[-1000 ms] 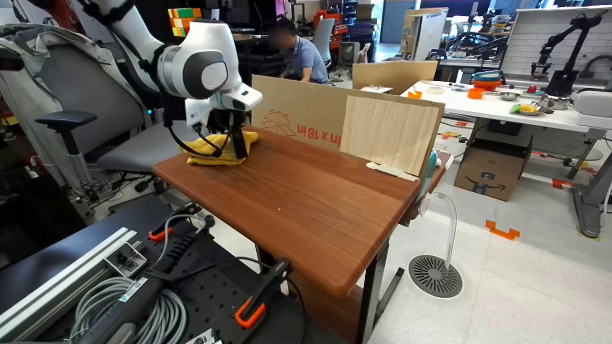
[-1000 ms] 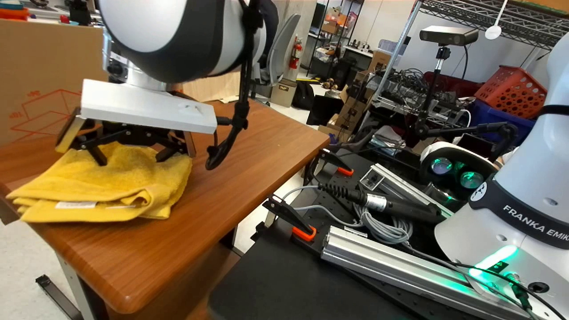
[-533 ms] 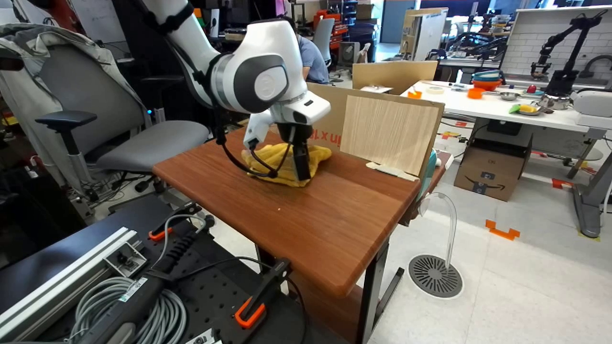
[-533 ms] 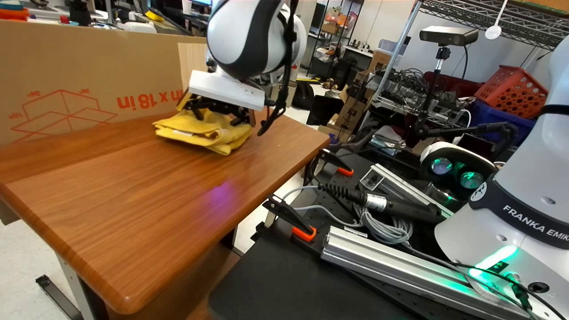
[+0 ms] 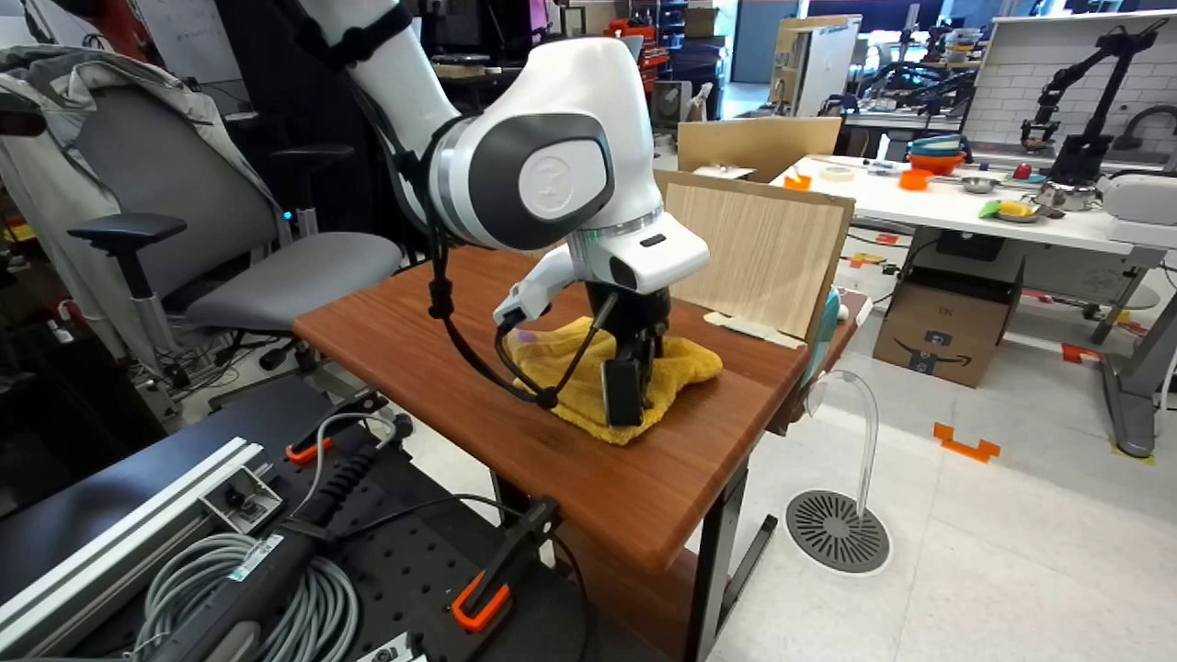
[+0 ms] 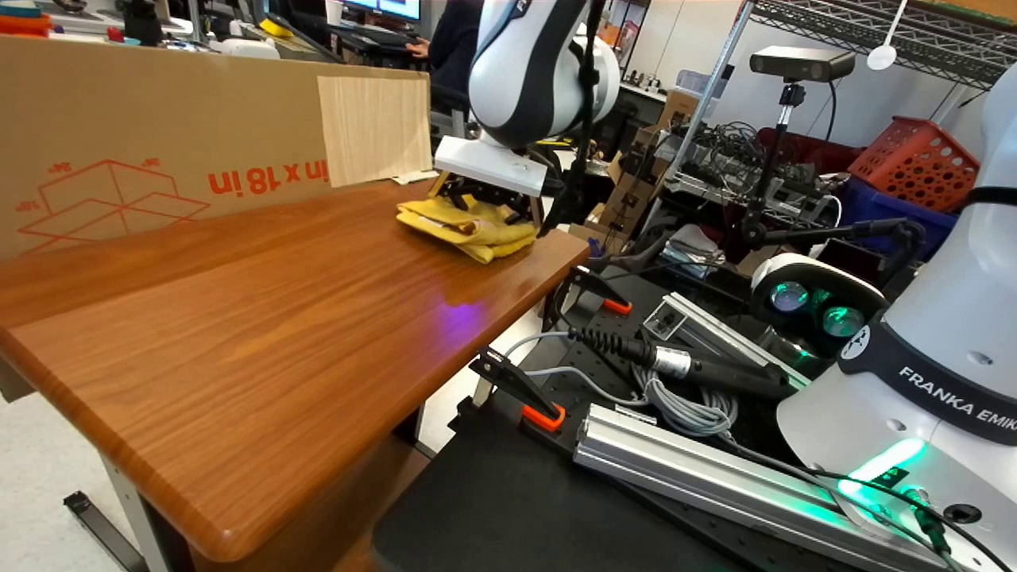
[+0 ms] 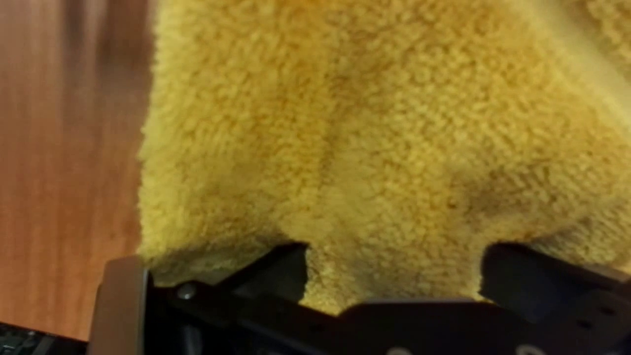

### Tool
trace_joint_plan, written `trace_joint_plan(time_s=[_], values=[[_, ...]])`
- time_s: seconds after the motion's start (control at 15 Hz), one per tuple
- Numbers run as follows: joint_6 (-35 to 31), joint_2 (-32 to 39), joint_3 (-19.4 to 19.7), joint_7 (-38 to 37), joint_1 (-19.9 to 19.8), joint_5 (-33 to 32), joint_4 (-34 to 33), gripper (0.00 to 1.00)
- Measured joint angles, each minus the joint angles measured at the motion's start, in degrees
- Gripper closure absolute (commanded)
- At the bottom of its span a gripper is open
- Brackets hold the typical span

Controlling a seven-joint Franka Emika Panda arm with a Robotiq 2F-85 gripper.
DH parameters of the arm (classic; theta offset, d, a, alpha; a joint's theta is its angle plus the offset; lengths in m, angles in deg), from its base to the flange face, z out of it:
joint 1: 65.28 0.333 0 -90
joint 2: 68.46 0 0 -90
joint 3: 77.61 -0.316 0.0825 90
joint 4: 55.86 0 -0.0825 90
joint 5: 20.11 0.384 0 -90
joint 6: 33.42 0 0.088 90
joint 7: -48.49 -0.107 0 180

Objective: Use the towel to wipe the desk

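The yellow towel lies folded and bunched on the brown wooden desk in both exterior views, as towel [image 5: 685,372] on desk [image 5: 644,501] and as towel [image 6: 457,225] on desk [image 6: 238,334]. My gripper [image 5: 641,377] points down onto the towel, also in an exterior view [image 6: 486,208]. Its fingers are spread wide and press into the cloth from above. In the wrist view the towel [image 7: 355,128] fills most of the picture and bulges up between the open fingers [image 7: 392,268]. Bare desk [image 7: 69,172] shows at its left. The towel's underside is hidden.
A cardboard panel [image 6: 159,103] with a wood-look sheet [image 6: 373,127] stands along one desk edge. A black table [image 6: 508,492] with clamps [image 6: 524,389] and a coiled cable [image 6: 691,405] stands beside the desk. A chair [image 5: 294,276] is near one desk end. A cable [image 5: 451,313] hangs from my arm.
My gripper and the towel have moved together along the desk, from the chair end towards the opposite end. The fingers stay spread on the towel, which has shifted shape a little.
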Motion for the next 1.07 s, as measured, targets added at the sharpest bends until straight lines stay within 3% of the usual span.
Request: trace_joint_plan(time_s=[0.53,0.87,1.07], values=[[0.9,-11.1,3.7,-5.3,0.3,-3.9,13.1,0.0],[-4.5,-22.5,5.7,-10.7,0.4,-8.7,16.7,0.0],[-5.5,-30.8,6.4,-10.4,0.6,-8.4,18.9,0.0]])
